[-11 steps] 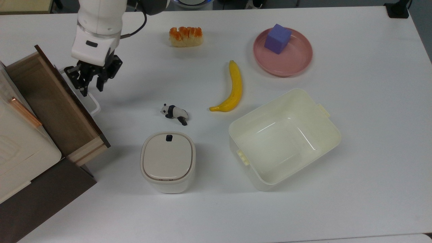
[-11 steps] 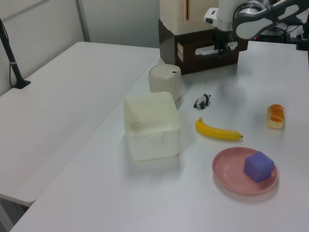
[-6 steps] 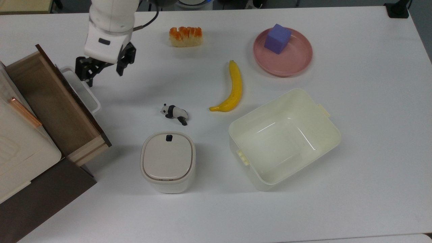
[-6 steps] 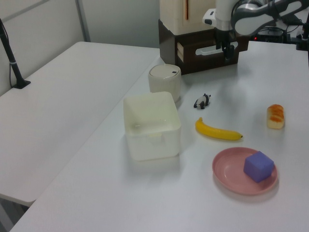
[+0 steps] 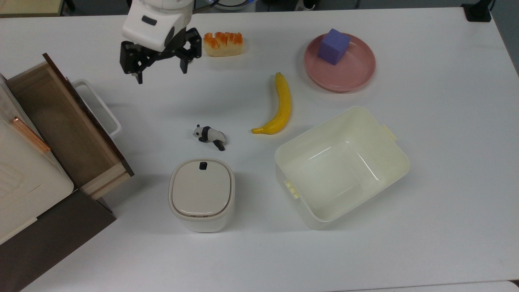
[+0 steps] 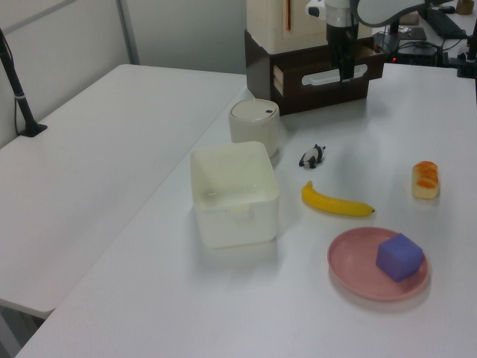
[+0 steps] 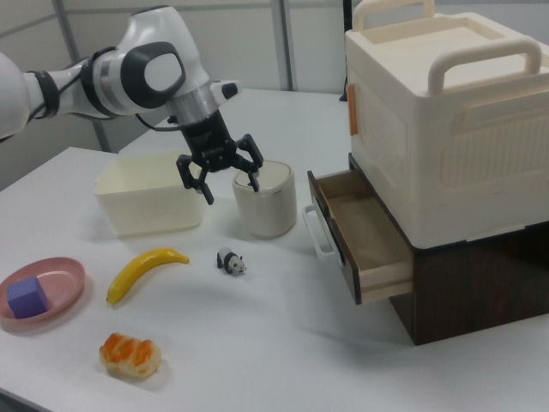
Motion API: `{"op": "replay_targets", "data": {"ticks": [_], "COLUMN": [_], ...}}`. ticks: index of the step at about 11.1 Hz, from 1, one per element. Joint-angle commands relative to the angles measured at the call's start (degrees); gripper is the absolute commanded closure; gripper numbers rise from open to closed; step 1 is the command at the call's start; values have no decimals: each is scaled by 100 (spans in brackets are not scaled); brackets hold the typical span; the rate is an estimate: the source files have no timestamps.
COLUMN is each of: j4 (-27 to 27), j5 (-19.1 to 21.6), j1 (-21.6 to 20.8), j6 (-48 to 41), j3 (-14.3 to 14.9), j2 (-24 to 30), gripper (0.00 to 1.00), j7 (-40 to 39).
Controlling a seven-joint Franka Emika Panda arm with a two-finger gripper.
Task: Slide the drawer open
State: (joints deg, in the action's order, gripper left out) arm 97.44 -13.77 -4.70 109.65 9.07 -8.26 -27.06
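Note:
The drawer (image 5: 61,121) stands pulled out of the dark cabinet at the top view's left, showing its tan wood inside, dark brown front panel and white loop handle (image 5: 102,106). The right view shows the drawer (image 7: 364,236) out too, with its handle (image 7: 312,232) free. My gripper (image 5: 160,69) hangs open above the table, to the top view's upper right of the handle and apart from it, holding nothing. In the right view the gripper (image 7: 230,185) hovers in front of the lidded bin. In the left view the gripper (image 6: 346,68) hangs before the drawer (image 6: 320,74).
A toy panda (image 5: 209,135), a white lidded bin (image 5: 202,194), a banana (image 5: 279,106) and a cream tub (image 5: 390,162) lie mid-table. A pastry (image 5: 223,44) sits close beside the gripper. A pink plate (image 5: 348,81) carries a purple cube (image 5: 333,46). A cream appliance (image 5: 16,170) tops the cabinet.
My gripper has left the drawer handle, spread its fingers wider, and moved up and to the top view's right toward the pastry. The drawer has stayed pulled out.

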Motion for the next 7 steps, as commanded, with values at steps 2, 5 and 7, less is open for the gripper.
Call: {"op": "replay_targets", "data": {"ticks": [2, 5, 7], "j4": [12, 12, -67], "j5": [672, 770, 1207], "j1": [-250, -469, -479], "j6": [-251, -698, -1023], "j3": [51, 51, 51], "j2": [421, 694, 712], "gripper": [0, 0, 0], "j7": [1804, 3071, 3330]}}
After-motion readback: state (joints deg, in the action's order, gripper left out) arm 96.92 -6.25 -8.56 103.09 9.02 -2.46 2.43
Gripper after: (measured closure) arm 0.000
